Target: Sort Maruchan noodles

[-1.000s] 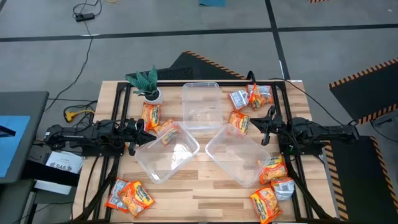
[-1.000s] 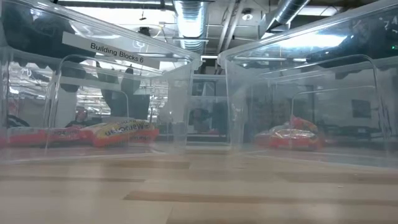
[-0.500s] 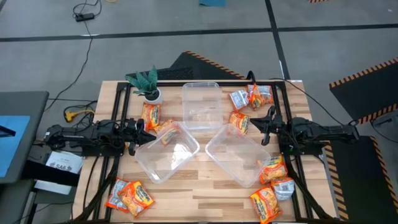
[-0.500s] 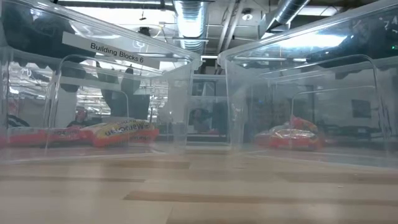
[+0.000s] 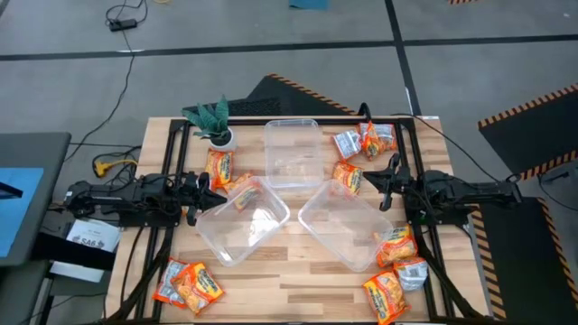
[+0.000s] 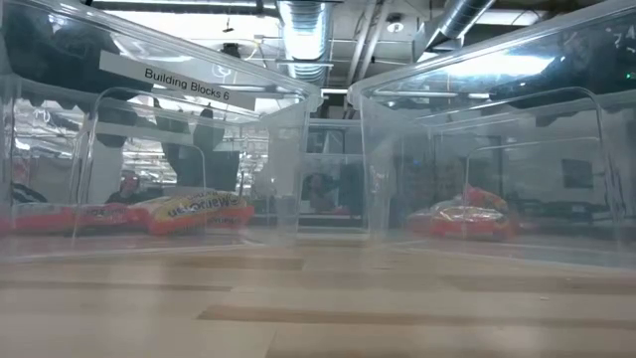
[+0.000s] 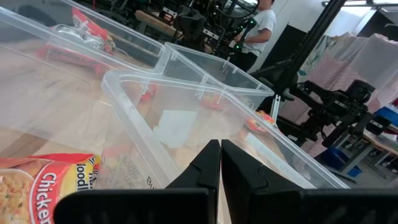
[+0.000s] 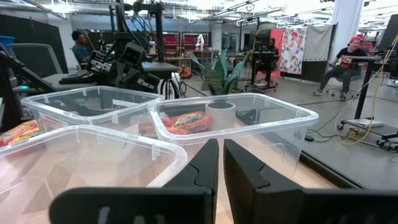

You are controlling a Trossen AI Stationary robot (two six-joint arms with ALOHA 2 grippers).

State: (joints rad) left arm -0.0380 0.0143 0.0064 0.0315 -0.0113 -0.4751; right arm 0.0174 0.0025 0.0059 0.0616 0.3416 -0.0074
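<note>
The orange-red glossy Maruchan noodle packets (image 5: 219, 167) lie in small groups around three clear rectangular plastic tubs (image 5: 292, 151) on the pale wooden table (image 5: 289, 278): two packets in the lower left of the high view, one beside the small green potted plant (image 5: 213, 121) in the upper left, three in the upper right, three or four in the lower right; one more seems to lie just outside the left tub, none in the tubs as far as I can see, so I judge the sorting hardly begun.

The left gripper (image 5: 200, 191) hovers at the left edge of the table, its two dark fingers (image 7: 208, 163) pressed together with only a thin slit between them; the right gripper (image 5: 386, 177) waits at the right edge, its fingers also nearly touching.

The relation that matters: the packet next to the plant lies just above the left gripper in the high view, its long axis running up and down the frame; the left arm is clearly the nearer one; the fingers must open first.
</note>
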